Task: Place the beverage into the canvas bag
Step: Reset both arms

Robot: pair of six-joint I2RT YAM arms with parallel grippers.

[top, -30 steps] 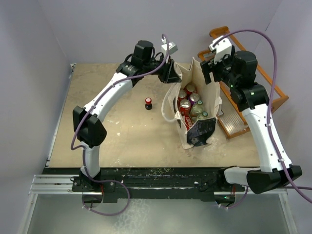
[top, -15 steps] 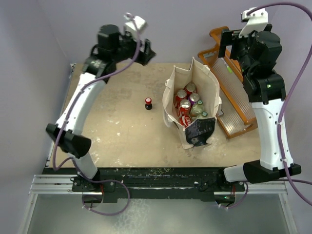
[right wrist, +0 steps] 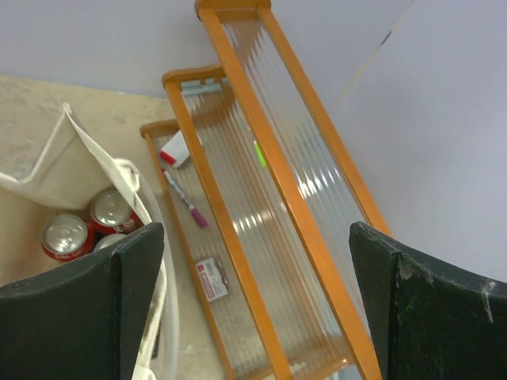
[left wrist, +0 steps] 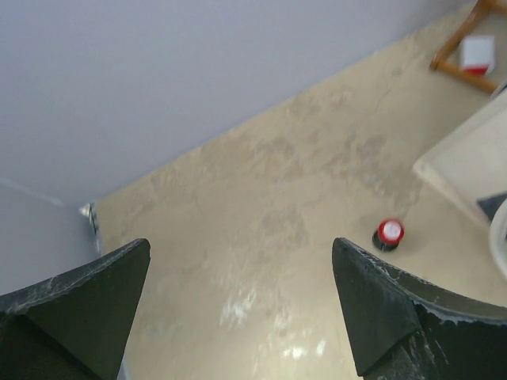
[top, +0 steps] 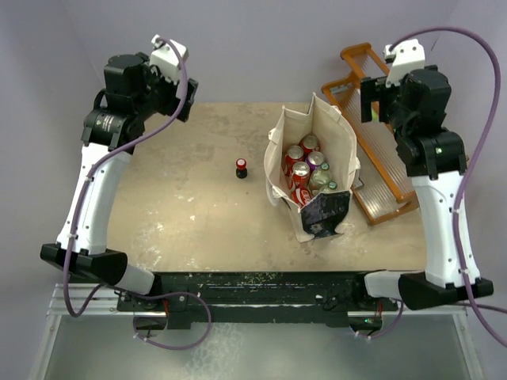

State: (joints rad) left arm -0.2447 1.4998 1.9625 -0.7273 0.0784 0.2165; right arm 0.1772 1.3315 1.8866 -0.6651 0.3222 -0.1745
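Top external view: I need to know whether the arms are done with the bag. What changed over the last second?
Both arms left the canvas bag's mouth: the left gripper swung up toward the far left corner, the right gripper rose back over the orange rack. Both are open and empty. The bag, its cans and the red-capped bottle on the table stayed put.

Canvas bag (top: 333,133) crowded with cans (top: 301,171)

Matt cream cloth on the bag (top: 333,131), shiny metal cans (top: 300,169) inside; rack (right wrist: 261,198) in smooth orange wood and ribbed clear plastic; table (top: 182,214) matt, mottled.
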